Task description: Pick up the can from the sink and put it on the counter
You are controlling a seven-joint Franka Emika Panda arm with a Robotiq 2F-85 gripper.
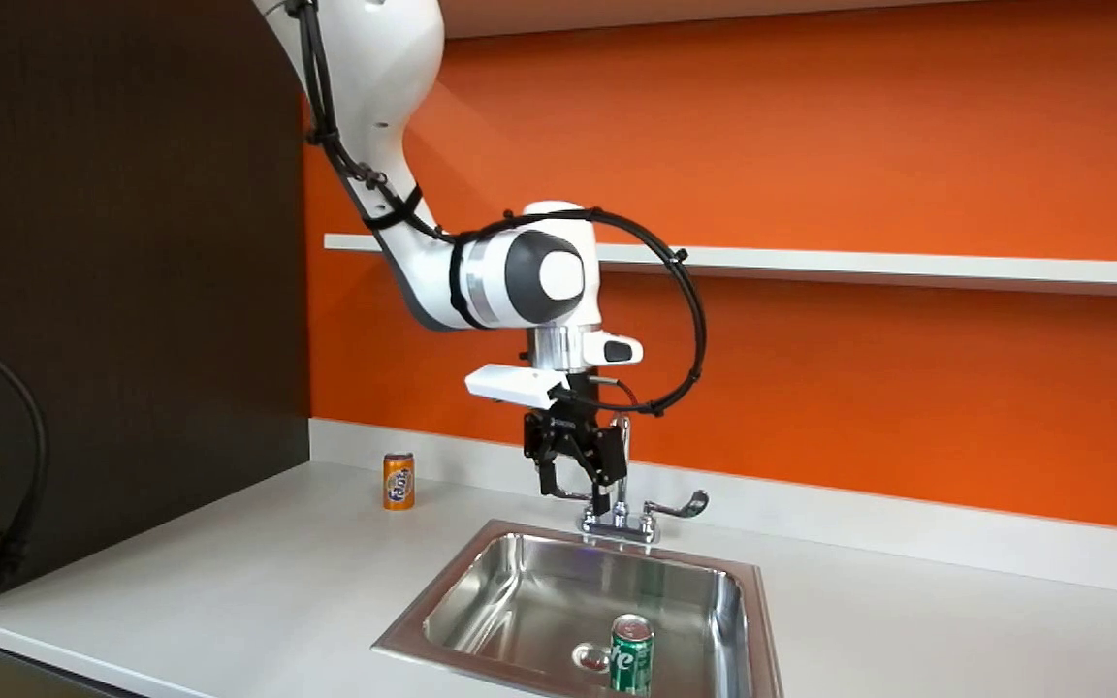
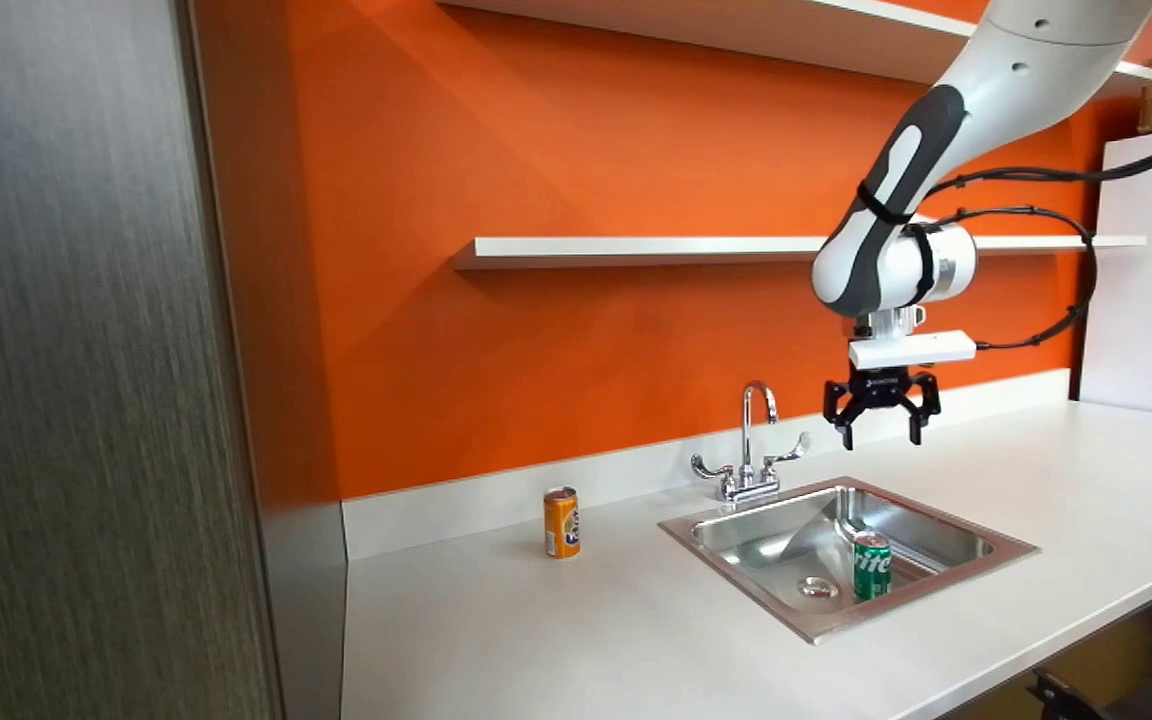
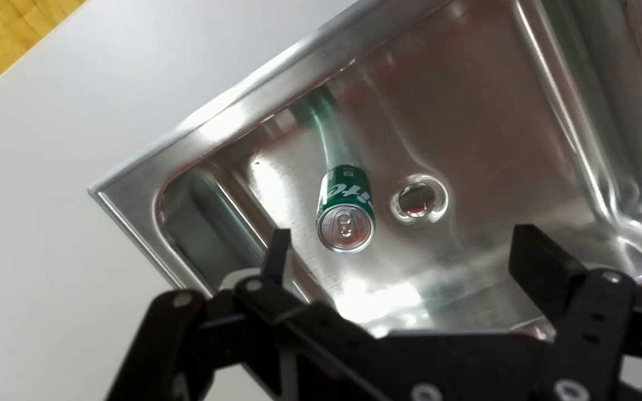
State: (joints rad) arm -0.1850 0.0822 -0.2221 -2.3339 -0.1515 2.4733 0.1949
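The green can (image 1: pixel 632 661) with its silvery top stands upright in the steel sink (image 1: pixel 452 582), beside the drain. It also shows in an exterior view (image 2: pixel 872 568) and in the wrist view (image 3: pixel 348 195). My gripper (image 1: pixel 575 494) hangs pointing down, well above the sink, touching nothing. In an exterior view the gripper (image 2: pixel 881 438) has its fingers wide apart with nothing between them. In the wrist view the can lies beyond the fingertips (image 3: pixel 402 239), nearer the left finger. The pale counter (image 2: pixel 536 640) surrounds the sink.
A small orange can (image 1: pixel 398 482) stands on the counter near the back wall. A chrome faucet (image 2: pixel 751 489) with two lever handles rises behind the sink. A white shelf (image 2: pixel 636 246) runs along the orange wall. A dark panel (image 1: pixel 132 291) borders the counter.
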